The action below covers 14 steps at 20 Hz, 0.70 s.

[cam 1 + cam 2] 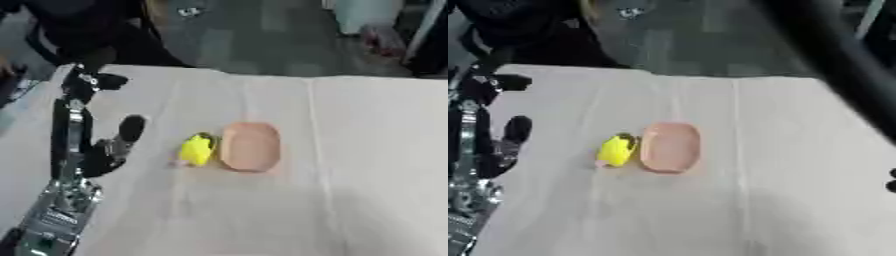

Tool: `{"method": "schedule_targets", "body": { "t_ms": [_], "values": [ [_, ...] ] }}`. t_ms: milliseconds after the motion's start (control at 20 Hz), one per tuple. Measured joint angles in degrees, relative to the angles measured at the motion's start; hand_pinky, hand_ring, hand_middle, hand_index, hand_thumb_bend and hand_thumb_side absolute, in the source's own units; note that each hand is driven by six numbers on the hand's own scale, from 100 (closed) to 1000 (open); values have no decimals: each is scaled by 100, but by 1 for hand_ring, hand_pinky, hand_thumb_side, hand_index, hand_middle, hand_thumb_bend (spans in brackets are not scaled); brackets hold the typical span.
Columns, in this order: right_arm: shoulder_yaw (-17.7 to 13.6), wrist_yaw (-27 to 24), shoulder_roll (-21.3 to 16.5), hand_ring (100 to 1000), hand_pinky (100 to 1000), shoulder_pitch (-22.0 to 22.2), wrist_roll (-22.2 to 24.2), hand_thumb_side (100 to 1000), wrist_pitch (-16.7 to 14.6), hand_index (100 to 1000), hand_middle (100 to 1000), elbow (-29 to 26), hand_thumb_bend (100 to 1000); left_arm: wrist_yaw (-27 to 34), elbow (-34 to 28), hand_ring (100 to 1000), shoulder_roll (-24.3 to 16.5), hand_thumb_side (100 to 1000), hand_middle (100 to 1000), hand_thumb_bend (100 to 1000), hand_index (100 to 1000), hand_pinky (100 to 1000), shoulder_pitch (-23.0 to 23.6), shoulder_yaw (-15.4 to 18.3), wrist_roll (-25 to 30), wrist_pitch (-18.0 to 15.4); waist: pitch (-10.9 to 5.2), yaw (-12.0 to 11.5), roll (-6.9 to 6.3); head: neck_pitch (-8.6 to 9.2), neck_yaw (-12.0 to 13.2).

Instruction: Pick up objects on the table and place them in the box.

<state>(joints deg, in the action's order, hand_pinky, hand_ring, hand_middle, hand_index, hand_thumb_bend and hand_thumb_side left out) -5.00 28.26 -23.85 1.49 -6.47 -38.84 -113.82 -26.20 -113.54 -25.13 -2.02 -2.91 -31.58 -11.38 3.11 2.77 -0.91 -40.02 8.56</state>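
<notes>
One cloth-covered table (367,150) before grey floor (262,45), one yellow object (196,149), one pink dish (250,146), my left hand (87,125) with fingers straight, apart.

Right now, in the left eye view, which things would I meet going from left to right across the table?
Black and silver left hand → small yellow object → oval pink shallow dish, touching the yellow object's right side.

Bare cloth-covered table (376,150) lies open right & near of pink oval dish (250,146), yellow object (196,149) touching dish's left rim; left hand (92,125) stands just left of both.
</notes>
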Motion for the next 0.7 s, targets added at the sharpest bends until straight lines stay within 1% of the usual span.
{"method": "schedule_targets", "body": {
  "t_ms": [400, 500, 600, 700],
  "values": [
    [0, 0, 0, 494, 359, 0, 0, 1000, 0, 539, 496, 0, 100, -3, 0, 645, 0, 923, 822, 574, 889, 614, 1, 0, 8, 7, 0, 0, 0, -5, 2],
    [0, 0, 0, 494, 359, 0, -1, 1000, 1, 540, 497, 0, 100, -7, 0, 644, 0, 920, 826, 569, 895, 610, 0, 0, 20, 24, 0, -6, 2, -51, 2],
    [-6, -1, 0, 494, 358, 1, -5, 1000, 5, 540, 497, 0, 100, -17, 0, 645, -12, 919, 828, 561, 893, 603, -29, 3, 74, 164, 0, -12, 12, -111, 2],
    [-34, -4, 0, 494, 358, 3, -21, 1000, 24, 540, 497, 0, 100, -25, 0, 647, -111, 919, 830, 557, 892, 605, -86, 8, 187, 404, -2, -26, 20, -158, 2]
  ]
}}
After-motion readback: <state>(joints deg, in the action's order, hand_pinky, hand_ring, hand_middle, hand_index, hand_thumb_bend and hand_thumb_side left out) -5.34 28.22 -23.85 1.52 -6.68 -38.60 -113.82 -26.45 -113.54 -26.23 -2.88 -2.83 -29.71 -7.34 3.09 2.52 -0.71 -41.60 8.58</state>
